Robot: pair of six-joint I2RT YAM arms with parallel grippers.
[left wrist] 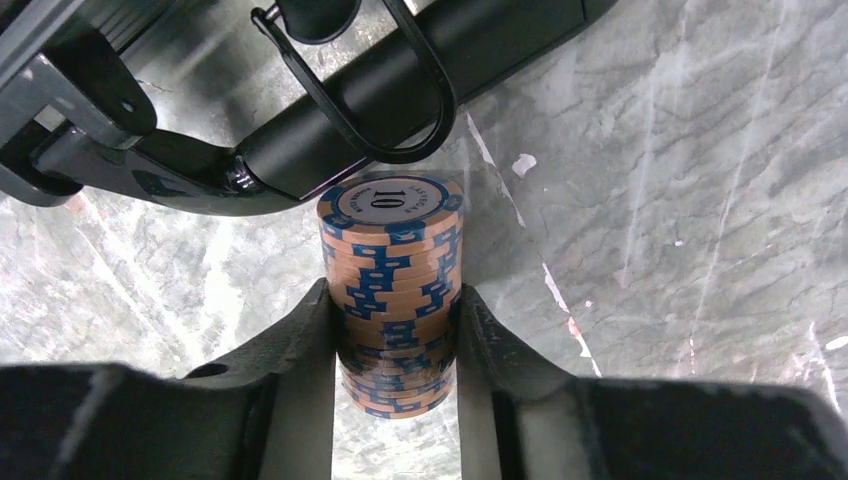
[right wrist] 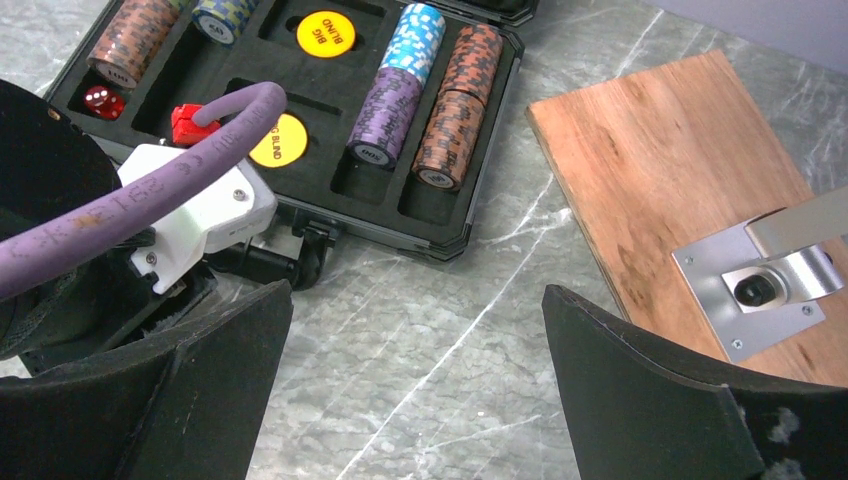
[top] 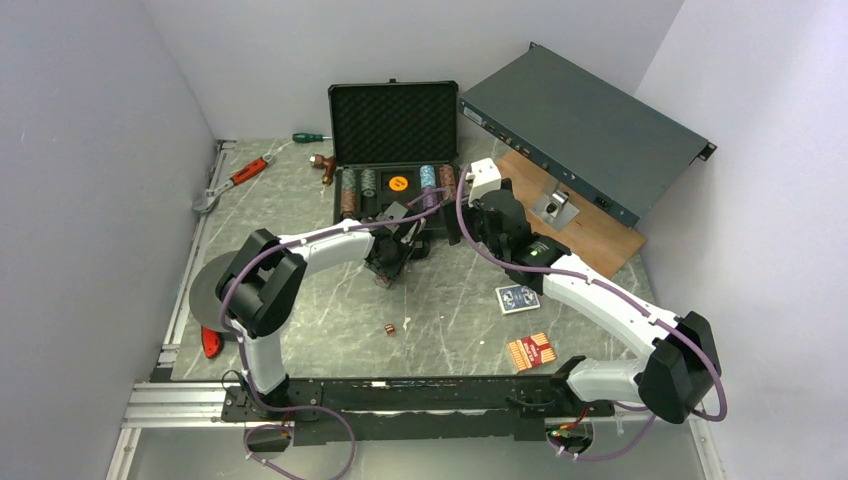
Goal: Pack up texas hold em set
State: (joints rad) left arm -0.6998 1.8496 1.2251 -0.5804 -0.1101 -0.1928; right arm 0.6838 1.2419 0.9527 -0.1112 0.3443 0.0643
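Note:
The black case [top: 341, 215] lies open at the back, its egg-crate foam lid [top: 393, 120] upright. Striped chip stacks [top: 349, 193] fill its slots; in the right wrist view purple, light blue and brown stacks [right wrist: 385, 110] and a red die [right wrist: 97, 100] lie in it. My left gripper [top: 388, 262] is shut on an orange-and-blue chip stack [left wrist: 392, 270], just in front of the case handle [left wrist: 400, 80]. My right gripper [right wrist: 416, 290] is open and empty over bare table by the case's front right corner. A blue deck [top: 517, 298], a red pack of pencils and small dice [top: 391, 328] lie on the table.
A long grey-green rack box [top: 585, 130] leans at the back right over a wooden board [top: 600, 235] with a metal bracket [top: 553, 207]. A screwdriver [top: 310, 137], a wrench [top: 235, 180] and a grey disc [top: 205, 290] lie on the left.

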